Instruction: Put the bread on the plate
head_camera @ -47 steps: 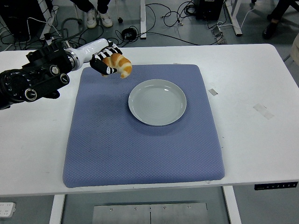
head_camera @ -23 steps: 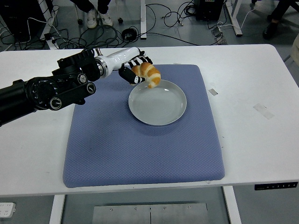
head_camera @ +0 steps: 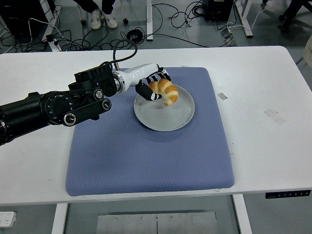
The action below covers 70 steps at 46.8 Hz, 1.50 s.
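A golden croissant-shaped bread (head_camera: 165, 91) is held in my left hand (head_camera: 155, 87), whose black-and-white fingers are curled around it. The bread hangs over the upper part of the pale round plate (head_camera: 161, 117), which rests on the blue mat (head_camera: 146, 156). Whether the bread touches the plate I cannot tell. My left arm (head_camera: 58, 107) reaches in from the left edge across the mat's top left corner. The right arm is out of view.
The blue mat covers the middle of the white table (head_camera: 268, 146). Two small tape strips (head_camera: 275, 115) lie on the bare table to the right of the mat. Cables and a person's shoes (head_camera: 103, 19) show on the floor beyond the far edge.
My left hand has carried the bread rightward and downward, from above the mat's top left corner to over the plate. The plate has not moved.
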### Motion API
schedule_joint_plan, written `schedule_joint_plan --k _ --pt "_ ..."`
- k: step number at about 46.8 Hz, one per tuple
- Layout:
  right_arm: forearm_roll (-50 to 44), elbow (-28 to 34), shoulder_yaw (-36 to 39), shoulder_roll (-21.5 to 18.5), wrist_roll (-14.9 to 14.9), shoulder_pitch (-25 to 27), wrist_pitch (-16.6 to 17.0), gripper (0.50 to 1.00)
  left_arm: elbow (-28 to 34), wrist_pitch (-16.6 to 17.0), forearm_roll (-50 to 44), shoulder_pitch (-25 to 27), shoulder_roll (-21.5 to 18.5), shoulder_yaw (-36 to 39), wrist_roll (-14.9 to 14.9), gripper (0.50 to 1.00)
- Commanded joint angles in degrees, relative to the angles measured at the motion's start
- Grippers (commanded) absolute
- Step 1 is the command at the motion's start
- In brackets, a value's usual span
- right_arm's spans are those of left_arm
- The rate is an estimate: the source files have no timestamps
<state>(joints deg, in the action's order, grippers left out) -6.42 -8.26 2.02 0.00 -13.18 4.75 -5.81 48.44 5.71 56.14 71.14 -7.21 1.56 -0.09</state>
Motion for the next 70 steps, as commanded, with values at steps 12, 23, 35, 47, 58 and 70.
schedule_joint_plan --k 12,23,35,47,58,70 --pt "0.0 0.0 0.0 0.0 0.0 -0.01 0.0 1.0 -0.01 0.0 1.07 -0.57 0.09 0.54 0.09 0.702" --pt "0.0 0.0 0.0 0.0 0.0 -0.01 0.0 1.0 1.92 0.0 0.81 -0.48 -0.08 0.19 0.79 0.907" --pt "0.0 0.0 0.0 0.0 0.0 -0.01 0.0 1.0 3.07 -0.26 0.37 -0.39 -0.61 0.02 0.79 0.965" --pt "0.0 0.0 0.0 0.0 0.0 -0.01 0.0 1.0 3.24 -0.18 -0.94 -0.13 -1.66 -5.43 0.79 0.966" --pt "0.0 0.0 0.0 0.0 0.0 -0.01 0.0 1.0 3.07 0.0 -4.72 -0.13 -3.33 -7.37 1.14 0.965" --pt "0.0 0.0 0.0 0.0 0.0 -0.01 0.0 1.0 1.66 1.32 -10.96 -0.3 -7.29 -9.03 2.46 0.966"
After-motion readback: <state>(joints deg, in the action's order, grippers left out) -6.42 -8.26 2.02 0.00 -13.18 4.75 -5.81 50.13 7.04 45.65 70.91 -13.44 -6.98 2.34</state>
